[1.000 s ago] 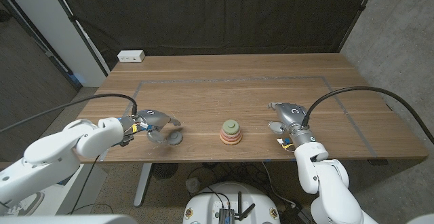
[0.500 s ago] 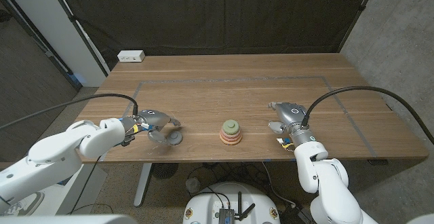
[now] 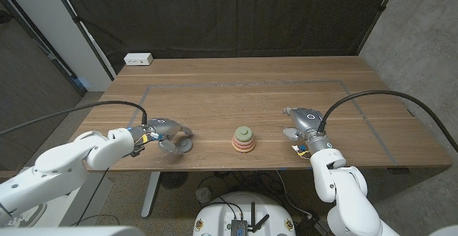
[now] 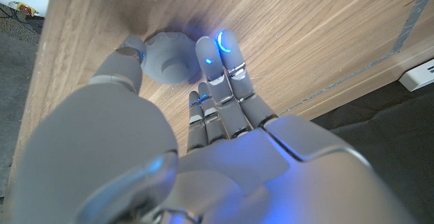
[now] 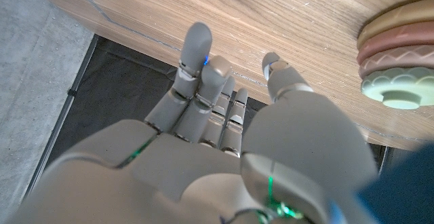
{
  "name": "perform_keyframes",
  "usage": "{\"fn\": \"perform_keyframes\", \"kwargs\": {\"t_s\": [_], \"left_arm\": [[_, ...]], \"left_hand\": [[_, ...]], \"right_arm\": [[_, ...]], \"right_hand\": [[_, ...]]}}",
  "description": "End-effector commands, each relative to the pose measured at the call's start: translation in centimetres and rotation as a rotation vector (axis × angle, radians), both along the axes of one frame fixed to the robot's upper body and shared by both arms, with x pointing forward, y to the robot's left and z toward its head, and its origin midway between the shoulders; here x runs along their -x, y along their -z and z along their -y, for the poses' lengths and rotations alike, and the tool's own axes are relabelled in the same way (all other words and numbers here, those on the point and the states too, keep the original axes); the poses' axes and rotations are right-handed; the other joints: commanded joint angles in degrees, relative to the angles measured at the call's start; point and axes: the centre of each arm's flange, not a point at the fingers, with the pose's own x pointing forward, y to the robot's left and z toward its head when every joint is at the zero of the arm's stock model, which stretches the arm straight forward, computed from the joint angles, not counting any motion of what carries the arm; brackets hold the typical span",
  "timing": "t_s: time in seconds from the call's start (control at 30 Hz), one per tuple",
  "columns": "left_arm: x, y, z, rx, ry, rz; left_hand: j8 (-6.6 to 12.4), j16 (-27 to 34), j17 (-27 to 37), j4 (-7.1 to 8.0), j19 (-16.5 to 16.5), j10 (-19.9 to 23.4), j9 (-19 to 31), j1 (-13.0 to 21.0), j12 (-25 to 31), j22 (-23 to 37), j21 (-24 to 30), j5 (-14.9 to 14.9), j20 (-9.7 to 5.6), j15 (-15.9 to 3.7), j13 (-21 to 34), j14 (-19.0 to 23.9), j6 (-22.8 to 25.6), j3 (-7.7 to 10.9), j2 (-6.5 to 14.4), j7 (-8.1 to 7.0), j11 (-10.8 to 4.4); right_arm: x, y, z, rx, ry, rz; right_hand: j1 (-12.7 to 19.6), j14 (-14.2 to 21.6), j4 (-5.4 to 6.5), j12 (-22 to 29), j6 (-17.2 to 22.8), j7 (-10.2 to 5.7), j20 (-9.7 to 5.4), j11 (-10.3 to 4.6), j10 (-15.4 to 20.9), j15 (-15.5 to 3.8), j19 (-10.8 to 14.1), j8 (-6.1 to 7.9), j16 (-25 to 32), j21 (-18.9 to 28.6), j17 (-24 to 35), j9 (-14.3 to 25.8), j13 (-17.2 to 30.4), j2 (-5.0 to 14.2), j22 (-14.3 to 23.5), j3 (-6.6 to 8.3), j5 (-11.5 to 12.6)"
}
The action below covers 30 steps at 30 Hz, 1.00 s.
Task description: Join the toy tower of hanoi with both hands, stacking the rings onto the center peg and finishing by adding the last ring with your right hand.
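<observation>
Spanning the scene, the wooden table (image 3: 250, 93) carries the partly built tower (image 3: 243, 141) near its front edge, midway between the two arms; four rings sit on the center peg, the green one on top. To the tower's left, well apart from it, lies the loose grey ring (image 3: 184, 145), flat on the wood with its raised knob facing up. The left hand (image 3: 163, 131) is right at this ring, far nearer to it than the right hand (image 3: 300, 125), which waits on the tower's other side with its fingers (image 5: 196, 54) spread and nothing in them. In the left wrist view the grey ring (image 4: 169, 56) sits just beyond the fingertips, between the thumb on one side and the outstretched fingers (image 4: 224, 58) on the other. They bracket it but are not closed on it; whether any tip touches the rim I cannot tell. Since the ring lies straight ahead of the left hand, closing around its edge looks like the natural next step, though the task assigns the last ring to the right hand.
</observation>
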Motion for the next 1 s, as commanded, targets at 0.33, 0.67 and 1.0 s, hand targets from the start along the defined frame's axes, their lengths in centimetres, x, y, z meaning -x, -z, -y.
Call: {"fn": "perform_keyframes", "kwargs": {"t_s": [0.33, 0.67, 1.0], "left_arm": [[-0.1, 1.1, -0.2, 0.005, -0.013, 0.028], [-0.2, 1.8, -0.1, -0.010, -0.023, 0.063], [-0.2, 2.5, -0.3, -0.002, -0.033, 0.057]], "left_hand": [[0.56, 0.73, 0.24, -0.12, 0.72, 1.32, 0.04, 0.43, 0.49, 0.10, 0.10, -0.22, -6.44, -6.00, -0.24, 0.65, 1.30, -0.06, 0.80, -0.29, -0.28], [0.70, 0.75, 0.23, -0.15, 0.71, 1.79, 0.03, 0.56, 0.54, 0.10, 0.07, -0.32, -6.42, -6.01, -0.47, 0.62, 1.83, -0.08, 0.96, -0.44, -0.54], [1.01, 0.72, 0.12, -0.22, 0.60, 2.74, 0.02, 0.86, 0.72, 0.11, 0.04, -0.39, -6.34, -6.02, -0.73, 0.63, 2.87, -0.04, 1.24, -0.57, -0.70]], "right_arm": [[-0.2, 0.0, -0.1, 0.000, -0.004, -0.008], [-0.3, 0.1, -0.1, 0.003, -0.006, -0.015], [-0.4, 0.1, -0.2, 0.009, -0.011, -0.022]], "right_hand": [[0.35, 0.02, -0.15, -0.16, 0.25, -0.31, -3.31, 0.15, 0.37, -0.85, -0.31, 0.26, -0.22, 0.18, -0.02, 0.22, 0.14, 0.11, 0.03, 0.28, 0.45], [0.41, 0.21, -0.14, -0.15, 0.21, -0.31, -3.32, 0.04, 0.48, -0.84, -0.27, 0.24, -0.12, 0.25, 0.17, 0.24, 0.18, 0.19, 0.07, 0.30, 0.55], [0.49, 0.32, -0.14, -0.19, 0.24, -0.34, -3.31, 0.08, 0.41, -0.84, -0.33, 0.24, -0.12, 0.22, 0.24, 0.26, 0.25, 0.22, 0.00, 0.28, 0.65]]}}
